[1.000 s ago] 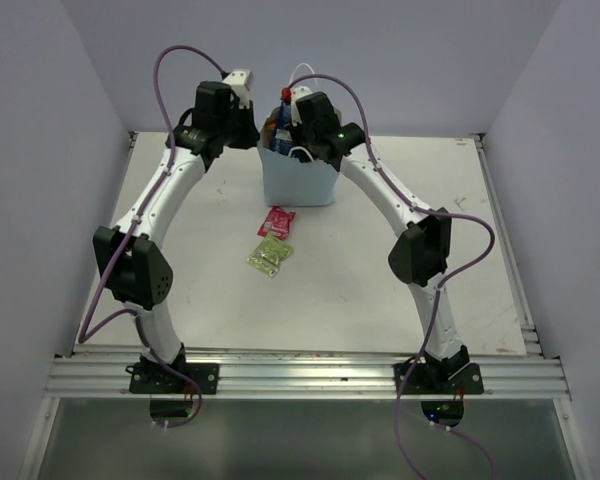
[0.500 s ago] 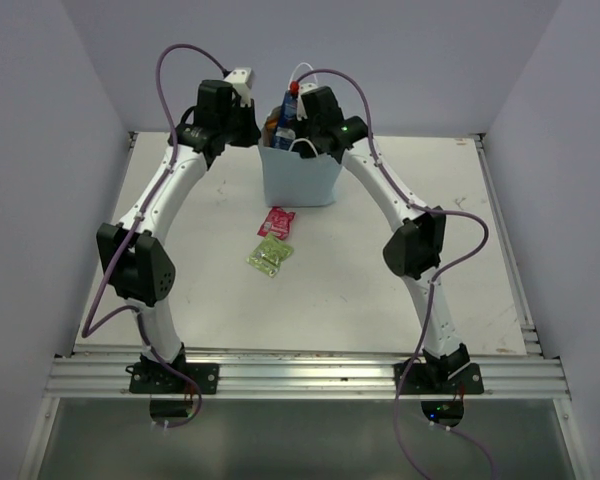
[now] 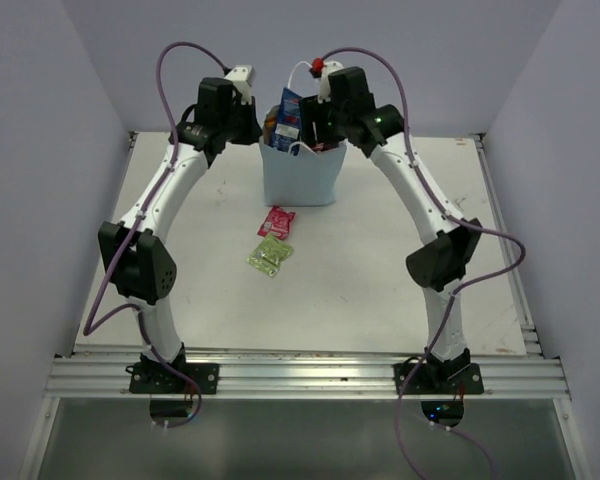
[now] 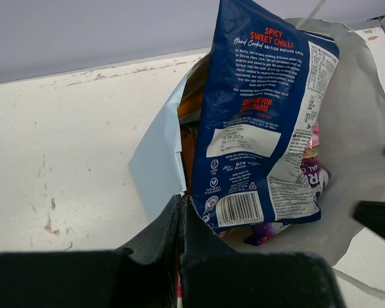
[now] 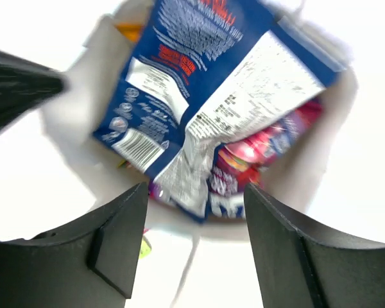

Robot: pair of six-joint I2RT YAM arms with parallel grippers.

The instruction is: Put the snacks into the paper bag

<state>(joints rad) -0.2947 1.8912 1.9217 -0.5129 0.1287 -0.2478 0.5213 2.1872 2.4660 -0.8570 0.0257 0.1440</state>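
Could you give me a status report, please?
Left claw shut on paper bag; right claw open above it. Blue packet inside. Pink sachet, green sachet outside.

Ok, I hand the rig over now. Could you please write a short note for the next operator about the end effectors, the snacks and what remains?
Left end effector: shut, apparently pinching the left rim of the paper bag.
Right end effector: open above the bag, holding nothing.
Done: blue-white crisp packet stands in the bag, top sticking out above the rim; a purple candy bag lies under it.
Left: pink sachet and green sachet lie on the table in front of the bag.
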